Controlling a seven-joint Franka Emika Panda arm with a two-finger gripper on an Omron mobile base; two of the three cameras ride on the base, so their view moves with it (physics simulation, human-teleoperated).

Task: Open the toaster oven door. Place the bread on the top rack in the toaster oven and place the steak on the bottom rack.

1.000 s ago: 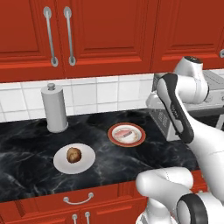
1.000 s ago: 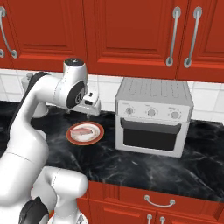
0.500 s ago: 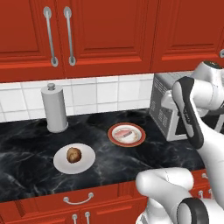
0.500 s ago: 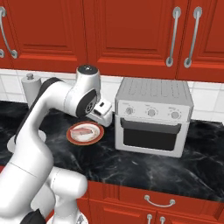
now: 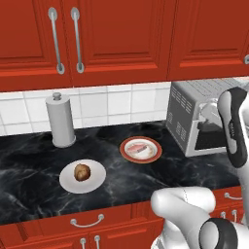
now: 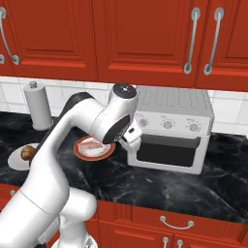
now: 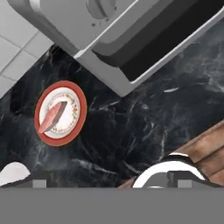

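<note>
jaws are open and empty, and the gripper (image 6: 133,140) hangs just in front of the toaster oven's left front corner with its fingers spread apart. from the left, a paper towel holder (image 5: 60,120) stands by the tiled wall, the bread (image 5: 81,171) sits on a white plate (image 5: 68,182), and the steak (image 5: 140,149) lies on a red-rimmed plate (image 5: 127,152), its long axis running diagonally in the hand view. furthest right, the toaster oven (image 6: 173,128) faces the counter edge with the toaster oven door (image 6: 169,151) shut upright.

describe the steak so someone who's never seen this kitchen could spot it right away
Find the silver toaster oven on the black counter. Just to its left sits a red-rimmed plate, and the steak lies on it: a flat pinkish-red slab. The white plate further left holds a round brown roll, the bread, instead.
</note>
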